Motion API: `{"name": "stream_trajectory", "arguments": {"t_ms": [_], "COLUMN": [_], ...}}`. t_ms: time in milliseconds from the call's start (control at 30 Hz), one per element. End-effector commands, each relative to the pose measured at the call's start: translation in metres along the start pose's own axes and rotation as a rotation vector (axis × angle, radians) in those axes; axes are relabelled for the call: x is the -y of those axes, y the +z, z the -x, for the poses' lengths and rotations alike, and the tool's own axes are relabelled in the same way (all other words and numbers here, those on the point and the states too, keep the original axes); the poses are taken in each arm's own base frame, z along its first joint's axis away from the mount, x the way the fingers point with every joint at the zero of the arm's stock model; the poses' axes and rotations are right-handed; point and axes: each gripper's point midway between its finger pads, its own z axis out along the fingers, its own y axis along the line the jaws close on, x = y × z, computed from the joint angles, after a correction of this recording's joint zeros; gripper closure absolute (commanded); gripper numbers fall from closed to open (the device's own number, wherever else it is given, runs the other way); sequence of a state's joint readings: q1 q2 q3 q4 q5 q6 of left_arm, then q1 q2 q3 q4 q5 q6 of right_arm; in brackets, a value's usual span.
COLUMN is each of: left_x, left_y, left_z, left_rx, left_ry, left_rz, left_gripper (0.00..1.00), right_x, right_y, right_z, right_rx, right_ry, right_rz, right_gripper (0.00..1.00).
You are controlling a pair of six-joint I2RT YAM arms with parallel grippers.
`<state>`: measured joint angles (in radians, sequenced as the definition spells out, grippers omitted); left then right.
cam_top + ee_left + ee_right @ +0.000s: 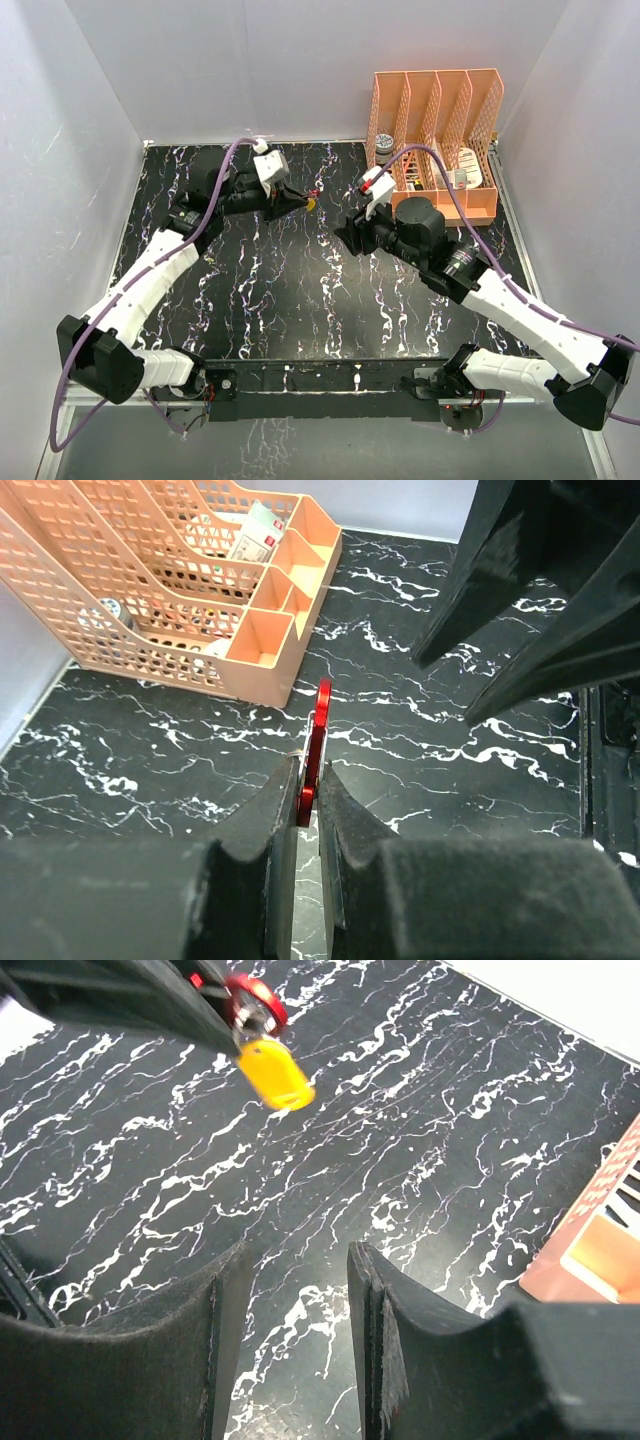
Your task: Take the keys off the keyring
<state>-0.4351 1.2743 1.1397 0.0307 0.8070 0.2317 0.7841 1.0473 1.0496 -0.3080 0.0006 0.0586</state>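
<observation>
My left gripper [298, 201] is shut on the dark red keyring [316, 742], held edge-on above the black marbled table. The keyring also shows in the right wrist view [255, 1000], with a yellow key [272, 1073] hanging from it below the left fingers. In the top view the key [311, 204] is a tiny yellow speck at the left fingertips. My right gripper [345, 236] is open and empty. It hovers a short way right of and nearer than the key, jaws pointing toward it, not touching.
An orange mesh file organizer [436, 140] stands at the back right of the table, close behind my right wrist; it also shows in the left wrist view [190, 590]. White walls enclose the table on three sides.
</observation>
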Motion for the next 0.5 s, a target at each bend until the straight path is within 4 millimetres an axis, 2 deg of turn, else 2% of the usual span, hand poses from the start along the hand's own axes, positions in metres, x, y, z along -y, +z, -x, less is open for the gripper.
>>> {"name": "stream_trajectory", "arguments": {"t_ms": [0, 167, 300, 400, 467], "left_x": [0.003, 0.003, 0.002, 0.003, 0.01], "left_y": [-0.016, -0.026, -0.031, -0.024, -0.02], "left_z": [0.003, -0.005, -0.014, -0.01, -0.005], "left_rx": [-0.133, -0.25, -0.326, -0.28, -0.228], "left_ry": [0.055, 0.066, 0.072, 0.082, 0.086], "left_rz": [-0.018, -0.022, -0.026, -0.037, -0.071], "left_gripper": [1.0, 1.0, 1.0, 1.0, 1.0], "right_x": [0.01, 0.006, 0.001, -0.001, -0.001], "right_y": [-0.001, 0.005, 0.008, 0.01, 0.012], "right_z": [0.037, 0.056, 0.075, 0.086, 0.087], "right_rx": [0.175, 0.252, 0.302, 0.346, 0.362], "right_ry": [0.031, 0.028, 0.018, 0.01, 0.006], "right_rz": [-0.062, -0.037, -0.009, 0.002, 0.003], "right_gripper": [0.59, 0.67, 0.66, 0.66, 0.66]}}
